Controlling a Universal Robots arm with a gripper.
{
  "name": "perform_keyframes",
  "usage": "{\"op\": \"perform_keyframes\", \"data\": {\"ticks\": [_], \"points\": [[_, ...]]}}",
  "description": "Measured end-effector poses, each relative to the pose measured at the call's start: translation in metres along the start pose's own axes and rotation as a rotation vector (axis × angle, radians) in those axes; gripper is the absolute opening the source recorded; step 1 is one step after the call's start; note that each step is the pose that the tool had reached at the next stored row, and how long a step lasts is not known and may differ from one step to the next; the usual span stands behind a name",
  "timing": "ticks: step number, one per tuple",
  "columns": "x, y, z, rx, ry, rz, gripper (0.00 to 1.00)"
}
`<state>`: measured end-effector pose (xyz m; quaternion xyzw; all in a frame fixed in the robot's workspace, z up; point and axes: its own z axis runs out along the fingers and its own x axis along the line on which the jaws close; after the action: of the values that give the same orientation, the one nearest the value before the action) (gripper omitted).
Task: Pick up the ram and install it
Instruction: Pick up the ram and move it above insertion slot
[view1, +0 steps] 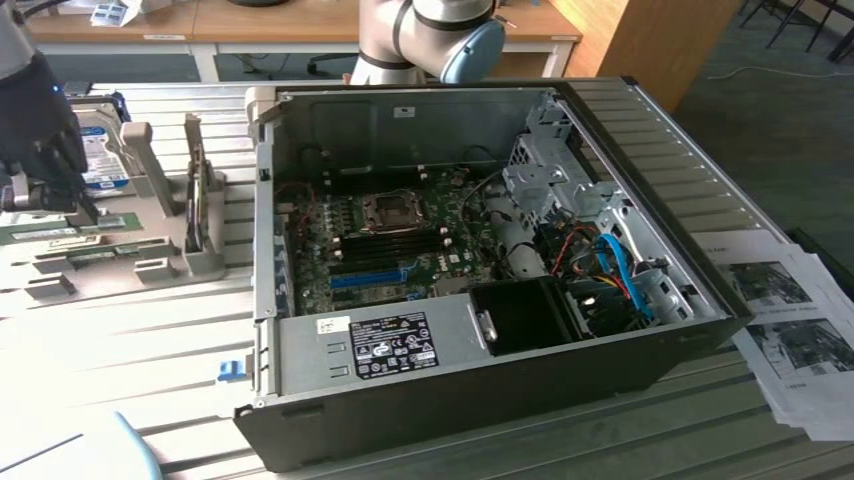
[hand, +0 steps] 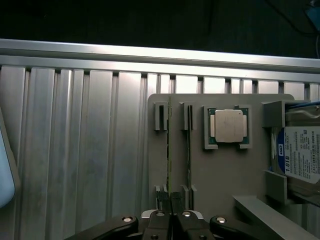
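An open computer case lay on the slatted worktop, its motherboard exposed. A grey fixture beside it carried a processor and a hard drive. Printed papers lay at the exterior view's right.

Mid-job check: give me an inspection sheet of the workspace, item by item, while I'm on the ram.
Surface: ribbed metal table carrying a gray holder tray.
Job's things: ram held in the gripper, out of its tray slot; open computer case beside the tray.
Clutter: second stick, processor chip and hard drive in the tray; printed sheets at the exterior view's right; small blue part by the case.
Grippers: gripper appears shut on the ram's end; stick lifted out.
Cables: blue and red wires inside the case.
Surroundings: wooden desks behind.
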<state>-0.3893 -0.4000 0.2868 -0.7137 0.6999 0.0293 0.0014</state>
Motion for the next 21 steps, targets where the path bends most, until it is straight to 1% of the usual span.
{"op": "perform_keyframes", "data": {"ticks": [6,21], "points": [[-0.001,0.0005,-0.0121,0.0,0.0,0.0,0.11],[-0.002,0.0015,-0.0386,0.0,0.0,0.0,0.11]]}}
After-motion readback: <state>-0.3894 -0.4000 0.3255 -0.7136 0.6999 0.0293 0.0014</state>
